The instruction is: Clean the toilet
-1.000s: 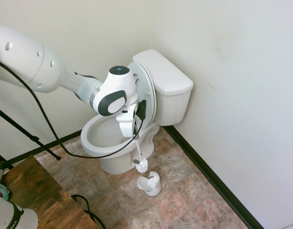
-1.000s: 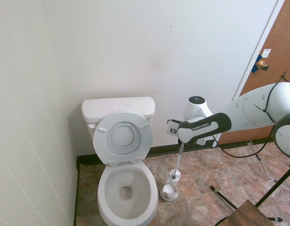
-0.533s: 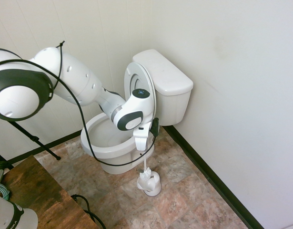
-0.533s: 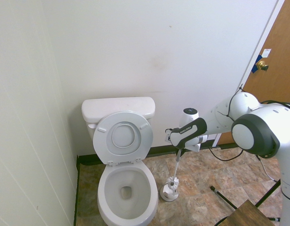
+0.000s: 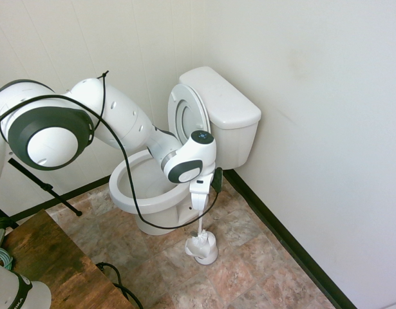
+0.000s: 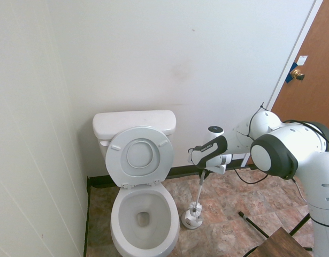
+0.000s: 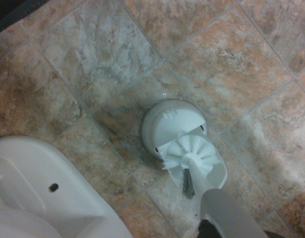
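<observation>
Item: toilet point(image 5: 185, 187). White ceramic, set in the corner with its tank against the wall. Seat and lid are raised and lean back on the tank, so the bowl lies open for scrubbing. In the second exterior view it stands at about 9 o'clock from the brush holder, just beside it on the tiled floor point(image 6: 234, 214).

Item: gripper point(image 5: 199, 207). It points straight down, fingers drawn in tight on the top of the brush handle. The vertical hold lets the brush travel plumb into its stand.

Item: toilet brush point(image 7: 190, 154). Thin white shaft, round white bristle head. It hangs upright from the gripper, head at the mouth of the holder (in the wrist view the bristles sit over the open side of the cup, not quite centred). Whether the head has touched the holder's floor cannot be told.

Item: brush holder point(image 5: 203, 248). Small white cup with one side cut away, on the tiles near the foot of the bowl, at about 5 o'clock from it in the first exterior view. Kept within easy reach of the bowl.

Judgement: the brush appears to be at its dock beside the toilet rather than in the bowl.
</observation>
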Robot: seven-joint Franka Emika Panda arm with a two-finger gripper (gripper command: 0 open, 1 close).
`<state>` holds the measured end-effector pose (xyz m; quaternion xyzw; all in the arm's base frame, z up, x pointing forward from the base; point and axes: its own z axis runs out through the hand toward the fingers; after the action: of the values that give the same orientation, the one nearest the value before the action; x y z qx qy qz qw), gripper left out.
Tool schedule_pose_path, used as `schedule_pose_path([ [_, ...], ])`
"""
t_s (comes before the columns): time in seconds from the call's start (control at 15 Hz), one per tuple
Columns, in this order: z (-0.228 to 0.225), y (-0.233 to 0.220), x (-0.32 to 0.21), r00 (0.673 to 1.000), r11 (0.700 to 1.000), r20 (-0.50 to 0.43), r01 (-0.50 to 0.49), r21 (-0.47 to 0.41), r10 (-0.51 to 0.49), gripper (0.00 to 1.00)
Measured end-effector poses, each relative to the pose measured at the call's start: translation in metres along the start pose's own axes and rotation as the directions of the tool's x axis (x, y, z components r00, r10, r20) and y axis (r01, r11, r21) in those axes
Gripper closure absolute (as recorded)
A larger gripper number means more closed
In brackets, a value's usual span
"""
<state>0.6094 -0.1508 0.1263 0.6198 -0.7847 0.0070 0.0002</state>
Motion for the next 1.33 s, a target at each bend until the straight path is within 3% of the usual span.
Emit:
schedule_pose_path([
  [0.73,0.056,-0.048,0.018,0.999,0.995,0.009,-0.034,-0.097,0.035,1.00],
  [1.33,0.111,-0.095,0.040,0.996,0.973,0.037,-0.074,-0.217,0.084,1.00],
])
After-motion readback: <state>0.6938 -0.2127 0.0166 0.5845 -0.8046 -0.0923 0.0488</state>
